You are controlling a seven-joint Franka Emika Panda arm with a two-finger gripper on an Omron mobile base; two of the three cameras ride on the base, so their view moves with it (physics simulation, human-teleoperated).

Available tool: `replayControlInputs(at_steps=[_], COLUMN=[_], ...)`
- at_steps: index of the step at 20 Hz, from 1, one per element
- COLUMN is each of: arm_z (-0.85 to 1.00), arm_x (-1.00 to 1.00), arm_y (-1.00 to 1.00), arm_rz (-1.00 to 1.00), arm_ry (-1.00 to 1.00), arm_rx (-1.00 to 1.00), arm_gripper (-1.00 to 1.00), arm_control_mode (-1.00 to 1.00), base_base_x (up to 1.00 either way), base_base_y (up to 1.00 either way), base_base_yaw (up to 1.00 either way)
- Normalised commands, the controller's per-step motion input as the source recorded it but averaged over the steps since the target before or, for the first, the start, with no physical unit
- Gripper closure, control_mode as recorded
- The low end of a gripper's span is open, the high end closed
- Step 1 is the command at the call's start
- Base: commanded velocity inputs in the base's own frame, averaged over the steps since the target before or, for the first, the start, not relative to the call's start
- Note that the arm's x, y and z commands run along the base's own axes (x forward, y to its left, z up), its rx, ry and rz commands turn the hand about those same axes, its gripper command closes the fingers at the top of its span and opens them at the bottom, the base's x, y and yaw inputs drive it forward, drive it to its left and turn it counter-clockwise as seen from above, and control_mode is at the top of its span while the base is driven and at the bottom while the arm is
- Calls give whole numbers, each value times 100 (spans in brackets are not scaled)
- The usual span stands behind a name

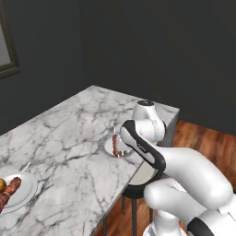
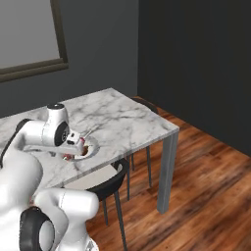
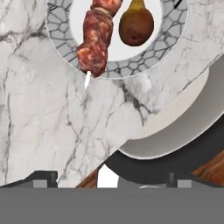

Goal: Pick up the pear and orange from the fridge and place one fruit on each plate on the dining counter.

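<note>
While the gripper (image 3: 109,177) is being held open just above the near edge of the dining counter (image 1: 69,133), the pear (image 3: 136,25) is being seen lying free on the plate (image 3: 173,33) ahead of the fingertips, touching nothing but the plate, right of the skewer (image 3: 97,37).

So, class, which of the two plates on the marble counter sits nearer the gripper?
The plate by the counter's near edge, directly under the arm; the other plate lies far left.

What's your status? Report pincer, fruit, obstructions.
Pincer open, empty, above the counter edge. Pear resting on near plate beside skewer. Stool below; nothing blocking.
</note>
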Motion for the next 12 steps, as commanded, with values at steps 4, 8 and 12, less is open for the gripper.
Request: replayControlInputs(at_steps=[4,8,12], arm_z=[7,3,1], arm_x=[-87,-90,-94], arm_y=[0,0,0], arm_rz=[2,0,0], arm_ry=[-7,-11,-20], arm_rx=[0,0,-4], arm_gripper=[-100,-100,-100], arm_control_mode=[-100,-100,-100], base_base_x=[0,0,0], base_base_y=[0,0,0], base_base_yaw=[0,0,0])
